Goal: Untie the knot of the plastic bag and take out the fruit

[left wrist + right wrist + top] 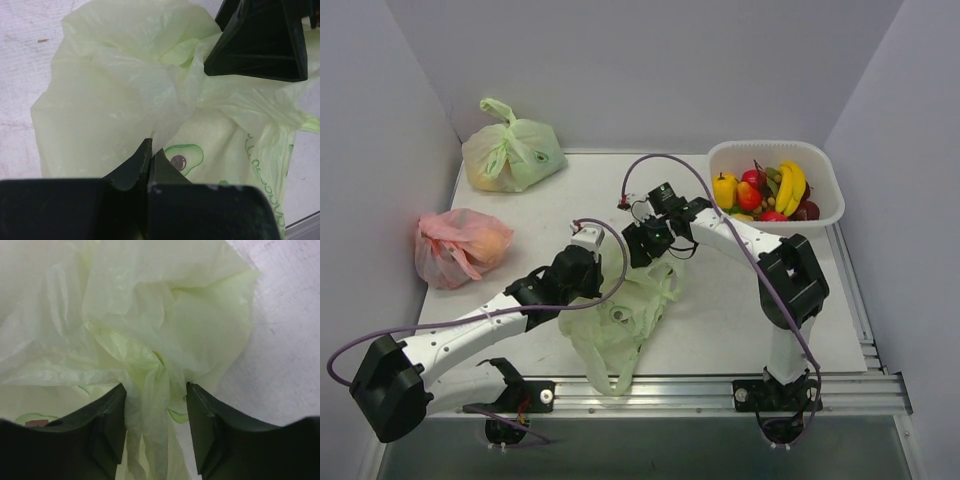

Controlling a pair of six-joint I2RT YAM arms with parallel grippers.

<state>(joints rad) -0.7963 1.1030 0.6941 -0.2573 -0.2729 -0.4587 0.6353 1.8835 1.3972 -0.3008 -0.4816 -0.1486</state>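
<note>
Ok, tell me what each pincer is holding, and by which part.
The left pincer is shut on a fold of the thin pale-green plastic bag. The right pincer holds nothing: it is open, straddling a twisted strand of it.

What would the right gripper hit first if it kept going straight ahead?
The thin pale-green crinkly plastic bag: a twisted strand lies between the open jaws of the right gripper, crumpled film close beyond.

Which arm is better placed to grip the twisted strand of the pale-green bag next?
Right. The right gripper stands open astride the twisted strand of the plastic bag, so it likely only needs to close. The left gripper is shut, seemingly pinching the film elsewhere, steadying it.
</note>
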